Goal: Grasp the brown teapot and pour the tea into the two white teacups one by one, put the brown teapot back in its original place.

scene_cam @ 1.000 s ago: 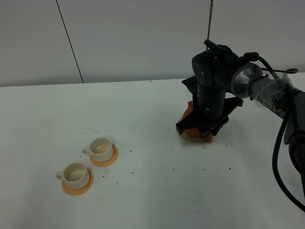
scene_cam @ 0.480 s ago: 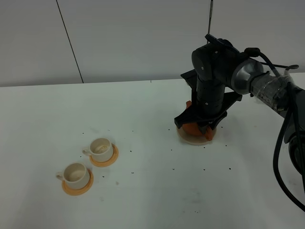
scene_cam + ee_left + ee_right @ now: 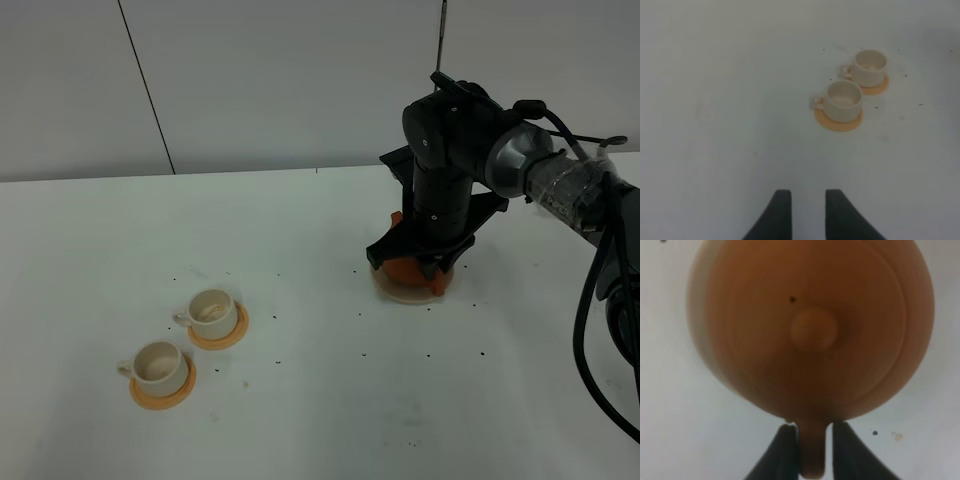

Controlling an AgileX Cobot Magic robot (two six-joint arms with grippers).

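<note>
- Pinching the teapot's loop handle, the right gripper (image 3: pixel 814 427) presses its dark fingers against both sides
- Smooth, round clay teapot (image 3: pixel 812 330) sits on a flat beige coaster (image 3: pixel 408 291), 3 o'clock on the white table (image 3: pixel 300 230)
- Glossy cream cup (image 3: pixel 211 310) and its twin (image 3: pixel 158 364) stand on orange saucers (image 3: pixel 237 332), 8 o'clock
- Left gripper (image 3: pixel 807 200) fingers slightly apart, empty

Two teacups (image 3: pixel 212 308) (image 3: pixel 158 364), two saucers (image 3: pixel 240 325) (image 3: pixel 186 388) — one teapot (image 3: pixel 812 330)

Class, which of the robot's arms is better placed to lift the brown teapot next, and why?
Right. The right gripper pinches the handle of the brown teapot on its coaster; the left gripper hangs open near the teacups, far away.
</note>
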